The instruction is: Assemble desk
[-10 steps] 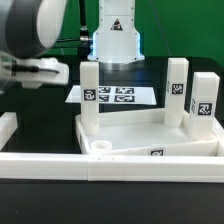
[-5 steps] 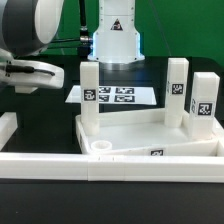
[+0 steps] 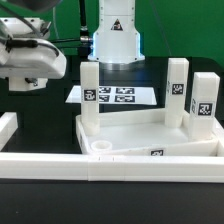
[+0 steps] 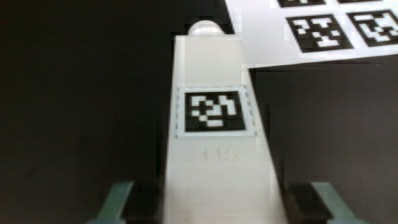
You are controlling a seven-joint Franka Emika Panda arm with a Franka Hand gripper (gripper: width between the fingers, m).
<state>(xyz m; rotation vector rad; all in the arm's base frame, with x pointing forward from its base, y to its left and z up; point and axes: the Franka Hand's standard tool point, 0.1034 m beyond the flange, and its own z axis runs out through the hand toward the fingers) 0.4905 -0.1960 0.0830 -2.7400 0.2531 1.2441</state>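
The gripper (image 4: 217, 200) is clamped partway shut on a loose white leg (image 4: 214, 120). In the wrist view the square leg runs lengthwise between the two fingers (image 4: 119, 200), which sit against its opposite sides near one end. A black-and-white tag (image 4: 215, 111) faces the camera about halfway along the leg, and the far end narrows to a rounded tip. Beyond that tip, on the black table (image 4: 80, 100), lies the marker board (image 4: 329, 28), with parts of several printed tags showing.

In the exterior view the arm (image 3: 30, 50) reaches in at the upper part of the exterior view's left, with its wrist high above the table; the gripper itself and the held leg cannot be made out clearly there.

The desk top (image 3: 150, 142) lies low in the middle and toward the exterior view's right, a white tray with a raised rim and a round socket (image 3: 101, 148) at its near corner. Three legs already stand upright in it: one (image 3: 90, 98) toward the exterior view's left and two (image 3: 178, 90) (image 3: 203, 103) near each other toward the exterior view's right, each with a tag. A low white wall (image 3: 60, 163) runs along the front, just beside the tray. The marker board (image 3: 115, 95) lies flat behind the tray.
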